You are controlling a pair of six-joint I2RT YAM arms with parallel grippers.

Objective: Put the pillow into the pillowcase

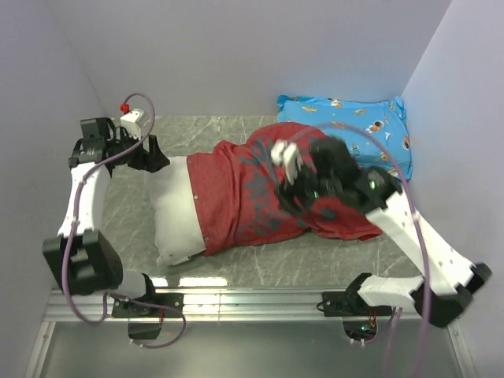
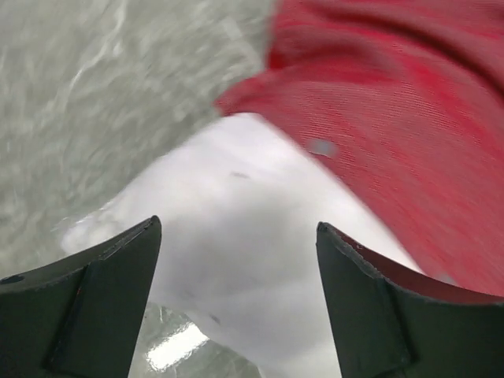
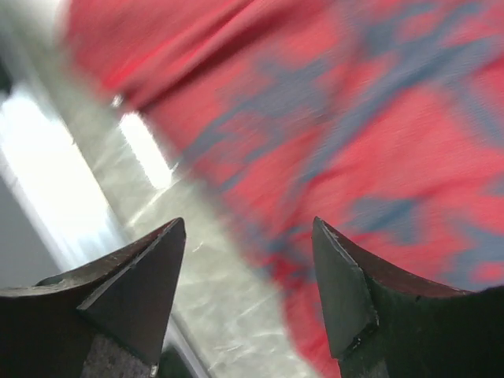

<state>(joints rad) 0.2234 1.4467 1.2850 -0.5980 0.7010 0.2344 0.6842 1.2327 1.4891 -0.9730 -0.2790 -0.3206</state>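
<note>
no readable text or labels

We find the pillow (image 1: 175,216) near the left edge of the counter (image 1: 260,264), its right part inside the pillowcase (image 1: 244,193), which stretches toward the right edge. Behind them, the other pillow (image 1: 354,126) lies in the far right corner.

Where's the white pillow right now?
In the top view the pillow lies left of centre on the table, its right part inside the red pillowcase and its white left end sticking out.
</note>
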